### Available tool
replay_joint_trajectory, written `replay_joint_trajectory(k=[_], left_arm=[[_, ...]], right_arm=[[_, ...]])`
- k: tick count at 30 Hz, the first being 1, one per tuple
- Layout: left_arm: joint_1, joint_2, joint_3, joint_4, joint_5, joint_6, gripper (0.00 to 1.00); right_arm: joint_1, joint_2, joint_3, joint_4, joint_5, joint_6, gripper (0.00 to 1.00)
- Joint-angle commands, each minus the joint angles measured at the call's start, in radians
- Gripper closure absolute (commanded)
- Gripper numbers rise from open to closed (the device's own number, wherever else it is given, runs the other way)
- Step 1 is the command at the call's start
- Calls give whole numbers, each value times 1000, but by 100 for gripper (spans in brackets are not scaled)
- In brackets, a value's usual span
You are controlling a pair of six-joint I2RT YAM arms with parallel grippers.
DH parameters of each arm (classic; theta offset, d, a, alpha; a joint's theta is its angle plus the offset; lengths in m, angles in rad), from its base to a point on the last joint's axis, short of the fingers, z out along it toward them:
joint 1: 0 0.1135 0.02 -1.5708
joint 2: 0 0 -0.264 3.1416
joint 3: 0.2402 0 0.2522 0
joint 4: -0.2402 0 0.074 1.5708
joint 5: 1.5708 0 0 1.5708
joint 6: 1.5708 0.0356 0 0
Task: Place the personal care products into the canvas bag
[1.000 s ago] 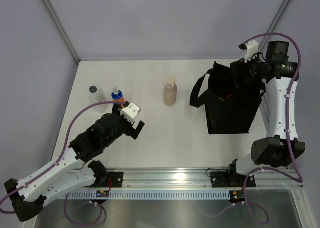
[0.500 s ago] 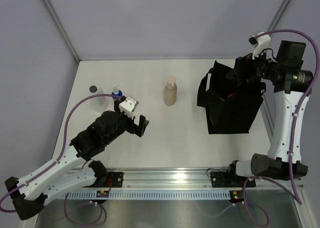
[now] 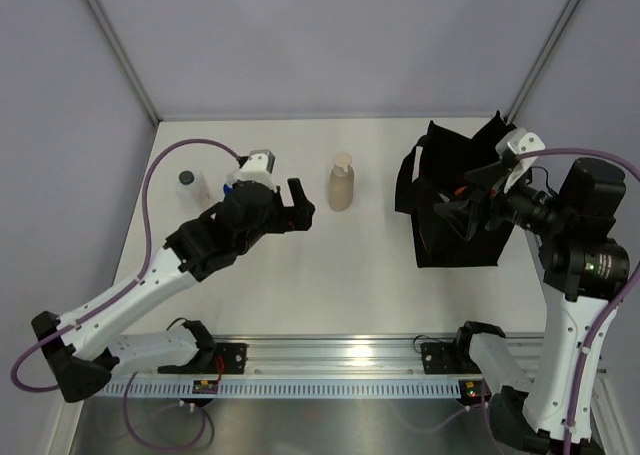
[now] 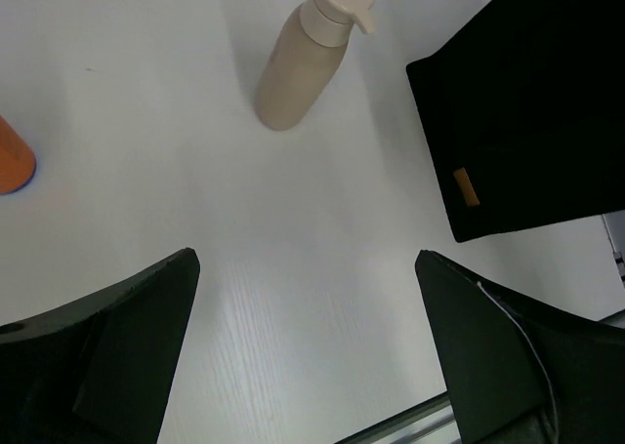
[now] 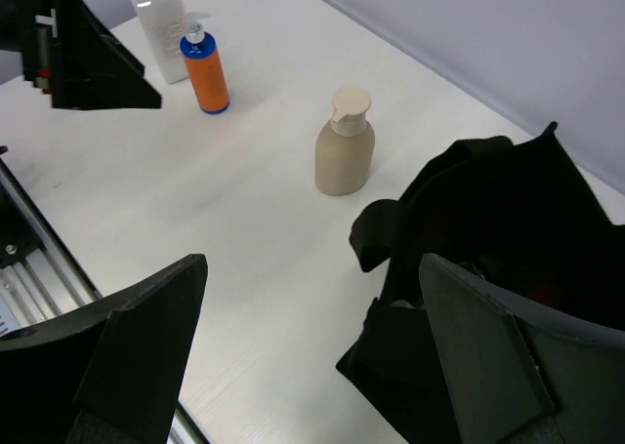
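Tan pump bottle upright, axis vertical | left gripper apart | right gripper apart

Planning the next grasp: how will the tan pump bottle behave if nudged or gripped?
The tan pump bottle stands upright and taller than wide, so a push near its pump would probably tip it. Once down, its round body would likely roll. It looks smooth and rigid, so a grip might slip.

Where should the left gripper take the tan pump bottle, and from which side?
Probably grip the tan pump bottle across its body, below the shoulder, coming level from the side where the open left gripper is. It stands upright; the body is broad, the pump head narrow and spouted.
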Motion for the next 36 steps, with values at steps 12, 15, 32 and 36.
replay_joint_trajectory(k=[12,15,32,36], left_arm=[[0,594,494,-60,-133,30,1],[3,668,521,39,-88,168,1],[146,952,689,90,229,452,2],[158,972,688,112,257,465,3]], right_arm=[[-2,-228,-382,224,-1,108,1],[-5,-251,-413,238,5,111,1],[-13,-299,-522,313,-18,99,1],[-15,-302,-531,313,-20,97,1]])
